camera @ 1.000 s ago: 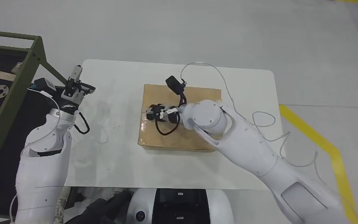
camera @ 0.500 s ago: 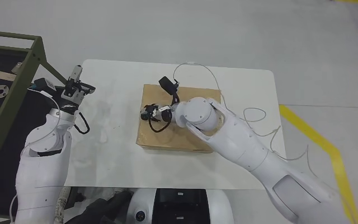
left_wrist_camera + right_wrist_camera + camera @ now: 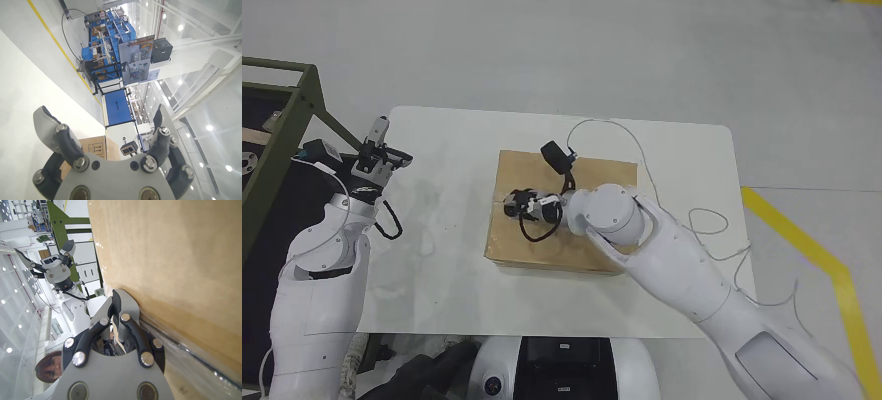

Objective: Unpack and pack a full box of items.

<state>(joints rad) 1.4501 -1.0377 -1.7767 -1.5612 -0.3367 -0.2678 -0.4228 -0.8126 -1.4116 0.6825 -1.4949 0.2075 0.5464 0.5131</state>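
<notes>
A closed brown cardboard box (image 3: 517, 245) lies in the middle of the white table (image 3: 442, 260). My right gripper (image 3: 513, 203) rests on the box's top near its left side. In the right wrist view this gripper (image 3: 115, 303) is shut, its fingertips pressed together against the box top (image 3: 170, 256) beside a clear tape seam (image 3: 170, 336). My left gripper (image 3: 377, 150) stands open at the table's left edge, pointing upward and holding nothing. Its spread fingers (image 3: 44, 116) frame a corner of the box (image 3: 94, 145). The right wrist view shows it farther off (image 3: 43, 247).
A dark green metal rack (image 3: 282, 110) stands just off the table's left side. A thin white cable (image 3: 642, 150) loops from the right arm over the table's far right part. Bare table surrounds the box on all sides.
My right gripper slid a little toward the box's left edge, then came back to the right. Its cable swung along. The left arm has not moved.
</notes>
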